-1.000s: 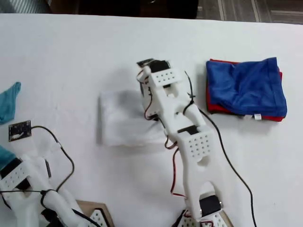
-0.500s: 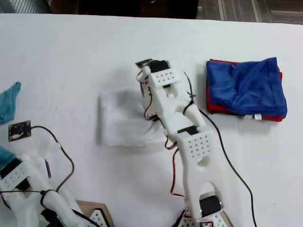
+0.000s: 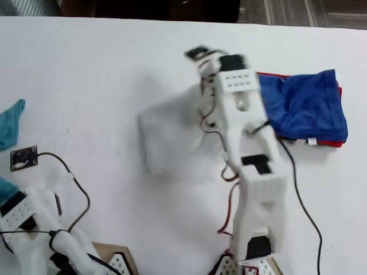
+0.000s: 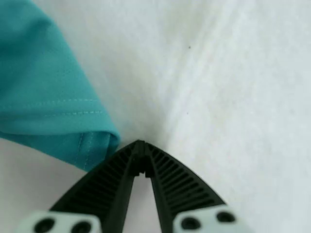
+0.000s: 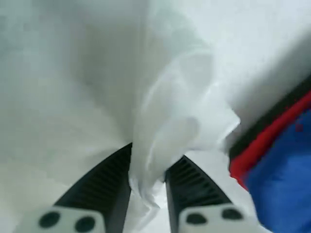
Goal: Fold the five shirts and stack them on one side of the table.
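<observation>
Right wrist view: right gripper (image 5: 148, 162) pinches white shirt (image 5: 175, 116) beside blue shirt (image 5: 286, 194); left gripper (image 4: 141, 153) closed, empty, beside teal shirt (image 4: 43, 92).

Teal shirt (image 3: 10, 123) cut by the edge — red shirt (image 5: 262, 143) mostly under the blue shirt (image 3: 304, 103).

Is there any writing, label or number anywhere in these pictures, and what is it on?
No text can be read anywhere.
White tag on the stack topped by the blue shirt: too small to read.
Small black board beside the cable, at the table's left: marks too blurred to read.
</observation>
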Motion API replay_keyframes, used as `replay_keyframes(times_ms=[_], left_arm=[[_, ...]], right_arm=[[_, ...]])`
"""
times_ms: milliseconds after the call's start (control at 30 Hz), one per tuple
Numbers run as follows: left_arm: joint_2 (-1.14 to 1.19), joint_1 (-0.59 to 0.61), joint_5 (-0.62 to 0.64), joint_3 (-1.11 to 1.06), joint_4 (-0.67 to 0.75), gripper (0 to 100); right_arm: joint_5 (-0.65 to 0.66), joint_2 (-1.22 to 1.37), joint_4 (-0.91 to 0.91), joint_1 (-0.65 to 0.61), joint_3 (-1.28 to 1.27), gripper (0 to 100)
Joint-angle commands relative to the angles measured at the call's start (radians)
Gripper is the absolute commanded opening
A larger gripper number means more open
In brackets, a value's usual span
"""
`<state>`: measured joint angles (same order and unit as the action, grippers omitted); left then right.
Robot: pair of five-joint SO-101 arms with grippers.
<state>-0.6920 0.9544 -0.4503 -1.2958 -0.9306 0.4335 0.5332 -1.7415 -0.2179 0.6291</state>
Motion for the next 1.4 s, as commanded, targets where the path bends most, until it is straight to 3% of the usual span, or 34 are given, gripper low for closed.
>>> replay_keyframes(times_ms=[0,600,1167,1367], left_arm=[[-0.017,-0.008,-0.002,-0.002,0.012,3],[-0.017,0.023,0.002,-0.001,0.012,3],[-0.017,0.023,0.003,-0.002,0.012,3],[-0.017,0.025,0.003,-0.002,0.017,3]], right_arm=[[0.075,-0.189,-0.021,0.059,0.012,2.0],[0.42,-0.381,0.067,0.297,0.014,2.0],[0.431,-0.361,0.243,0.466,0.005,2.0],[0.453,-0.205,0.277,0.498,0.014,2.0]])
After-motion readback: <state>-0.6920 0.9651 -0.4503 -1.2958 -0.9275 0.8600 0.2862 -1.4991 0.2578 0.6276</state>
